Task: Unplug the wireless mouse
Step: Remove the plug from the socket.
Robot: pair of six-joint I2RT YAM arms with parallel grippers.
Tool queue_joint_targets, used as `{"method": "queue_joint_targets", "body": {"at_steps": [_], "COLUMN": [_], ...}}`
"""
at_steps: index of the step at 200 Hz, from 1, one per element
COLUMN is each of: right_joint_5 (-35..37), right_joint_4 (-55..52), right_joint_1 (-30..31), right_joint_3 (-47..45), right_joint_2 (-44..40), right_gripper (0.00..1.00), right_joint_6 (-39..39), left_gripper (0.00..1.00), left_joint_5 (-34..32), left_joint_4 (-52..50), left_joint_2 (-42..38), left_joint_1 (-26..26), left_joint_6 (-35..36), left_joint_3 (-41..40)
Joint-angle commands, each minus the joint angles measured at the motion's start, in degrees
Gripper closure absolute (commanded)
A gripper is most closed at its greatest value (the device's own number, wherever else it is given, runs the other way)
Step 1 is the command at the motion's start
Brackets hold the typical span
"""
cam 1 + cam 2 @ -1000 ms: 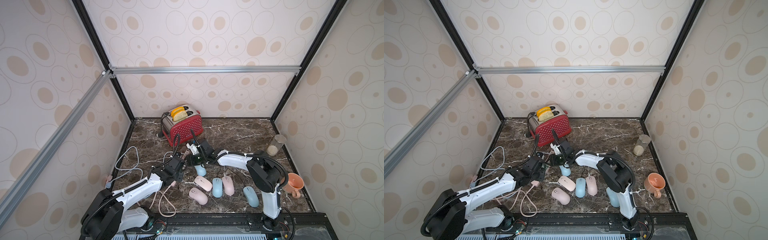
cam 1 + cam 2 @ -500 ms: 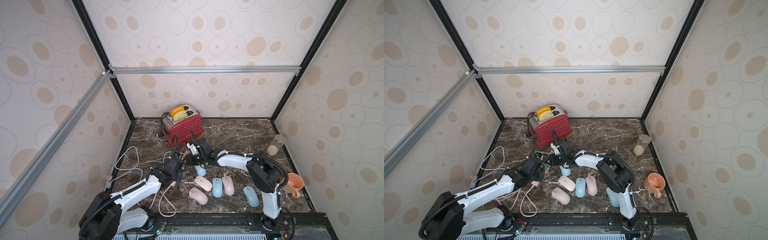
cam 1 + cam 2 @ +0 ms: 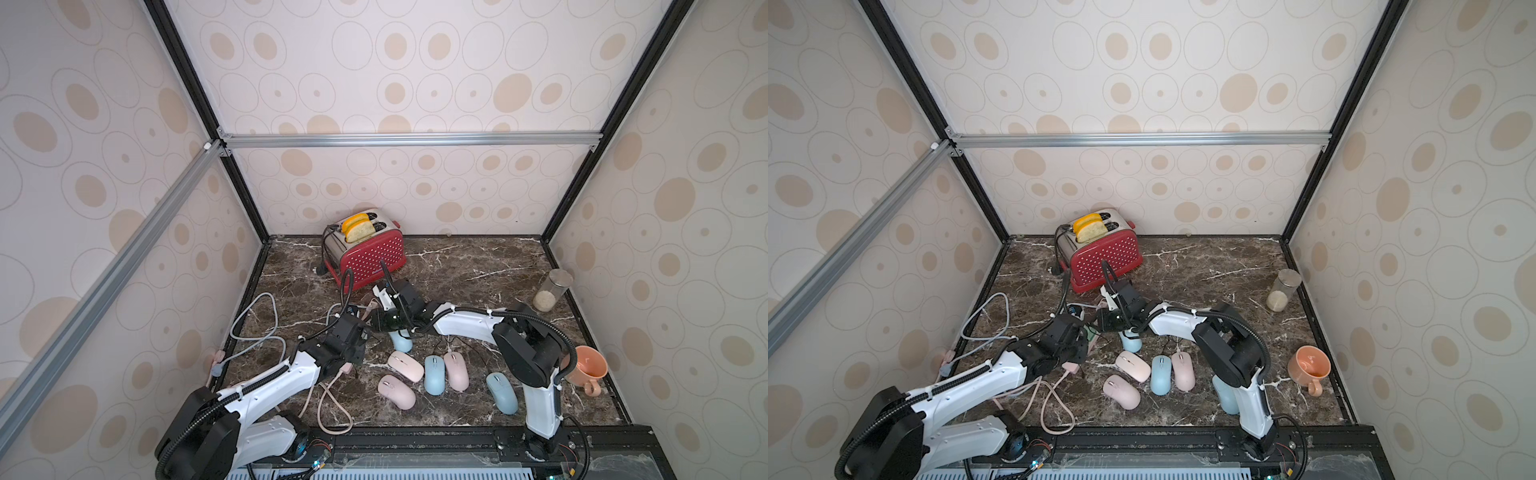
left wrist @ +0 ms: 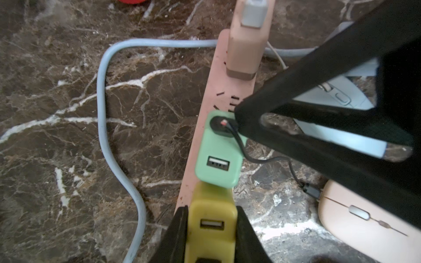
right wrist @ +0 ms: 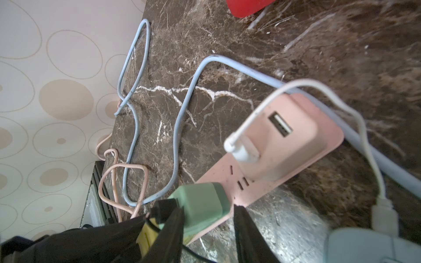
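**A:** Anything different from a second ago?

**B:** Barely. The left gripper still clamps the yellow adapter. The right gripper straddles the green adapter on the pink strip, can't tell if it's pinching. The pink mouse sits just beside it, black cable still plugged in.

We see a pink mouse lying flat, buttons up, at about 4 o'clock from a green charger. A thin black cord runs from the mouse's nose to a hole on the charger's top. The charger stands plugged into a long pink power strip.
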Motion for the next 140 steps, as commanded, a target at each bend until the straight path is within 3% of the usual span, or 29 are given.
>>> {"method": "queue_joint_targets", "body": {"at_steps": [1, 66, 140], "right_joint_5": [4.3, 4.4, 4.0], "right_joint_4": [-8.6, -9.4, -9.4], "right_joint_1": [1.1, 1.1, 1.1], "right_joint_3": [-3.1, -2.6, -2.2], "right_joint_2": [3.9, 4.1, 4.4], "right_gripper": [0.61, 0.61, 0.61], "right_joint_6": [0.1, -0.4, -0.6], "left_gripper": [1.00, 1.00, 1.00], "left_joint_5": [0.7, -1.7, -4.2], "left_joint_4": [-4.3, -13.3, -10.8], "left_joint_2": [0.8, 10.3, 14.3], "left_joint_1": [-0.2, -2.0, -3.2], "left_joint_6": [-5.5, -3.0, -3.9], "left_joint_3": [5.1, 13.5, 10.4]}}
